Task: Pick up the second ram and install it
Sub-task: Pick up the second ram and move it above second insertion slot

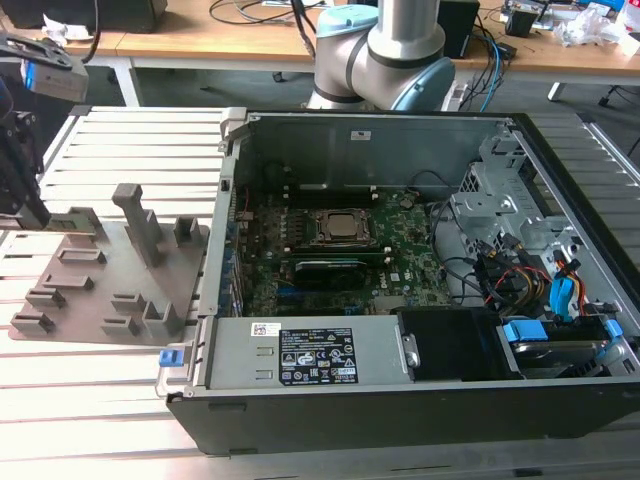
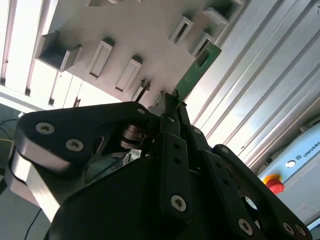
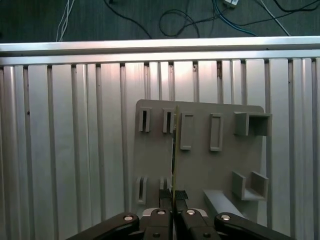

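Note:
The second ram (image 2: 197, 72) is a slim green board standing on edge at the grey plastic holder (image 2: 125, 35). In the first wrist view the second ram (image 3: 174, 150) shows as a thin line running across the holder (image 3: 210, 170). My gripper (image 2: 170, 102) is shut on the stick's near end, with the black fingers (image 3: 181, 196) pressed against both faces. In the exterior view my gripper (image 1: 30, 205) hangs over the far corner of the holder (image 1: 100, 285), at the exterior view's left.
An open computer case (image 1: 300, 365) lies to the exterior view's right of the holder. Inside it are the green motherboard (image 1: 410, 265), the square processor socket (image 1: 340, 228) and long slots (image 1: 330, 270) beside it. Cables and drive cages (image 1: 520, 260) fill the case's right end.

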You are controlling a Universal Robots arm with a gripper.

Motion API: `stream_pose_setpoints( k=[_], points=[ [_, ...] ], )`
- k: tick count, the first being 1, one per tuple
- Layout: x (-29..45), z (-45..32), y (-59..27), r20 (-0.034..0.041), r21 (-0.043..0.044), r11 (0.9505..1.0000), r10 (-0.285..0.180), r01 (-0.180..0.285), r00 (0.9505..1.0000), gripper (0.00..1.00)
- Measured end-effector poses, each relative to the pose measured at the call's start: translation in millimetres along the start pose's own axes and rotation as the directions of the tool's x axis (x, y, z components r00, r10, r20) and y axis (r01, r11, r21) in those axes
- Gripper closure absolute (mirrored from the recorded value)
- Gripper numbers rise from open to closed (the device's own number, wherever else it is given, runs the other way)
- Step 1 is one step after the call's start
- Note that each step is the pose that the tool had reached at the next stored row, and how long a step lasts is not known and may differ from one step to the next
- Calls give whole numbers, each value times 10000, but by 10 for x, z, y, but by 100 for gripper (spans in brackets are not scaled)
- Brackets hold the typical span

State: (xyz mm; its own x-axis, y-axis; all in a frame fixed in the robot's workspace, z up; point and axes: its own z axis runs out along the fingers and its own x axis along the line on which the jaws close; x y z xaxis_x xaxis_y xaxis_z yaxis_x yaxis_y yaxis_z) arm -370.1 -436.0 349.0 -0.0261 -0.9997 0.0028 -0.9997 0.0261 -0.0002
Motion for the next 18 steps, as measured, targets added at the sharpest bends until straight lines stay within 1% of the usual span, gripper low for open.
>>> stream_pose_setpoints(
  k=[2, 3, 4, 6, 7, 8, 9, 10, 16, 18],
  points=[
    [0, -66, 0, 0, -1, 10000, 0, 0, 10000, 86],
    [0, -85, 0, 0, 0, 10000, 0, 0, 10000, 86],
    [0, -147, 0, -1, 0, 10000, 0, 0, 10000, 86],
    [1, -211, 0, 0, 0, 10000, 0, 0, 10000, 86],
    [1, -307, 0, 0, 0, 10000, 0, 0, 10000, 86],
    [1, -388, 0, 0, 0, 10000, 0, 0, 10000, 86],
    [1, -439, 0, 0, 0, 10000, 0, 0, 10000, 86],
    [1, -450, 0, 0, 1, 10000, 0, 0, 10000, 86],
    [1, -452, 0, 0, 1, 10000, 1, -1, 10000, 86],
    [0, -453, -34, -1, 0, 10000, -1, 1, 10000, 86]
  ],
)
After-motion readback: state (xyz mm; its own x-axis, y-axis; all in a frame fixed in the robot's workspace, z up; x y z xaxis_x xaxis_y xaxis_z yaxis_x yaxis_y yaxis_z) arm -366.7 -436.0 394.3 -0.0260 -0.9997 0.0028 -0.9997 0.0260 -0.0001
